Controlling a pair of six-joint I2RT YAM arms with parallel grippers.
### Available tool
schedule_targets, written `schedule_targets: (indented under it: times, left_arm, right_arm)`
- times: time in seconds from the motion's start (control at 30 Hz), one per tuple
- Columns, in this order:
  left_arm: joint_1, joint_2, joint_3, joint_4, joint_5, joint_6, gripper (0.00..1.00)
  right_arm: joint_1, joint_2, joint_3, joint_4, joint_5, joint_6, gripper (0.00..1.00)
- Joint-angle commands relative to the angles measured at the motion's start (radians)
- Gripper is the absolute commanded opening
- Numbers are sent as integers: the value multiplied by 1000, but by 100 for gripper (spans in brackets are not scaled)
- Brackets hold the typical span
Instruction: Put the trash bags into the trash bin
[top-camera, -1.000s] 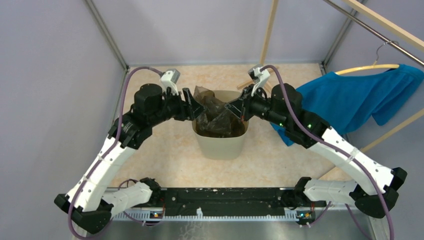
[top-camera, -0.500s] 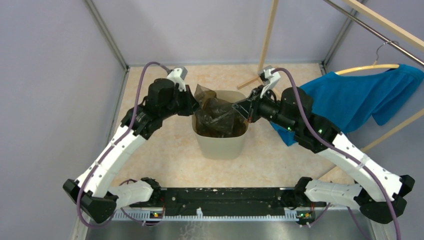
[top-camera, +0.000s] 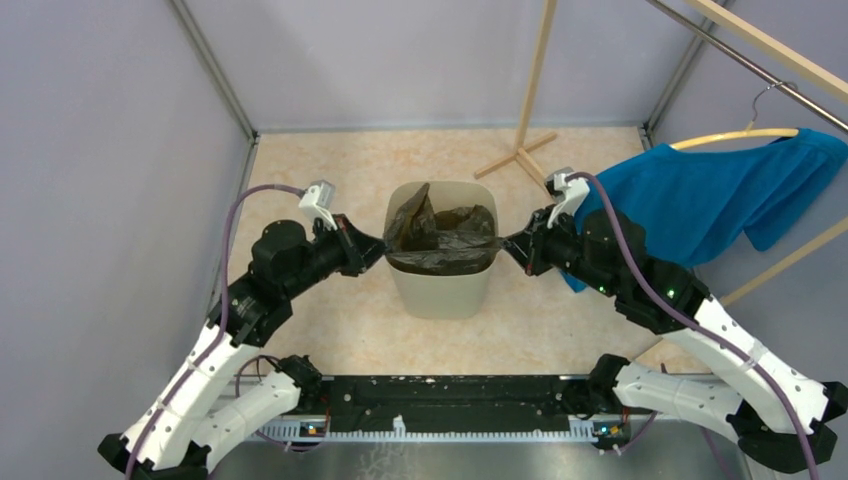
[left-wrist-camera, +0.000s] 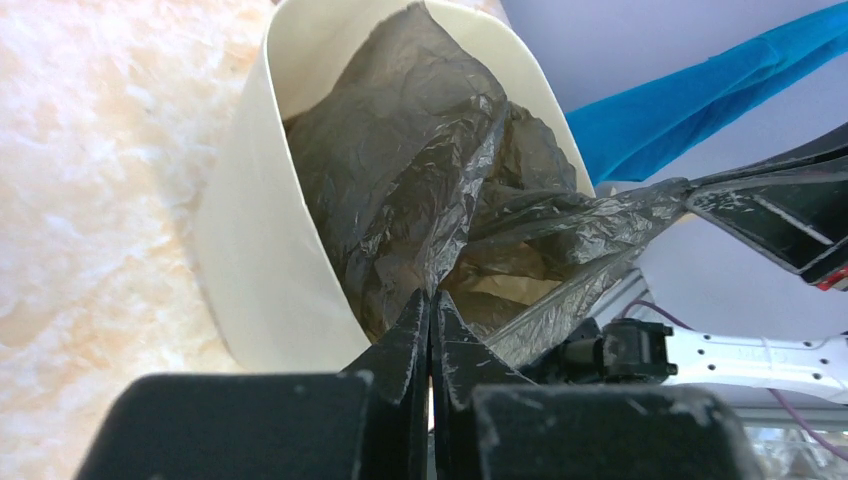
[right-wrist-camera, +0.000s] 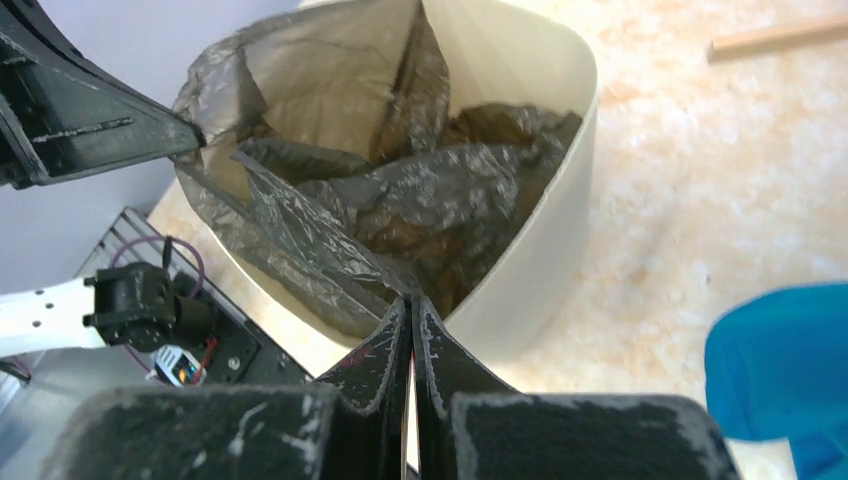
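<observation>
The cream trash bin (top-camera: 440, 285) stands mid-floor. The wrinkly dark grey-brown trash bag (top-camera: 440, 235) lies in its mouth, its near edge pulled taut across the opening between both grippers. My left gripper (top-camera: 383, 253) is at the bin's left rim, shut on the bag's left edge. At the right rim, my right gripper (top-camera: 503, 247) is shut on the bag's right edge. In the left wrist view the shut gripper (left-wrist-camera: 430, 300) pinches the bag (left-wrist-camera: 420, 170) over the bin (left-wrist-camera: 250, 250). The right wrist view shows its gripper (right-wrist-camera: 411, 302) nipping the bag (right-wrist-camera: 400, 200) at the bin (right-wrist-camera: 560, 180).
A blue garment (top-camera: 700, 195) hangs on a wooden hanger at the right, close behind the right arm. A wooden stand (top-camera: 520, 155) rises behind the bin. Grey walls enclose the floor on the left and back.
The left gripper has shut on the bag's edge. Both arms have drawn apart and back toward the near side, stretching the bag across the bin's mouth.
</observation>
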Motion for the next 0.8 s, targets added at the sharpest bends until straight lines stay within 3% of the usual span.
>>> schedule_targets:
  times: [0.0, 0.6, 0.77]
  left_arm:
    - [-1, -37, -61, 38, 22, -77, 5]
    - [0, -166, -98, -62, 7, -144, 9]
    - [-1, -197, -138, -74, 32, -175, 3]
  right_arm:
    - [-3, -53, -31, -48, 49, 51, 0]
    - [-3, -129, -74, -101, -48, 175, 0]
    - [-3, -153, -147, -66, -94, 222, 0]
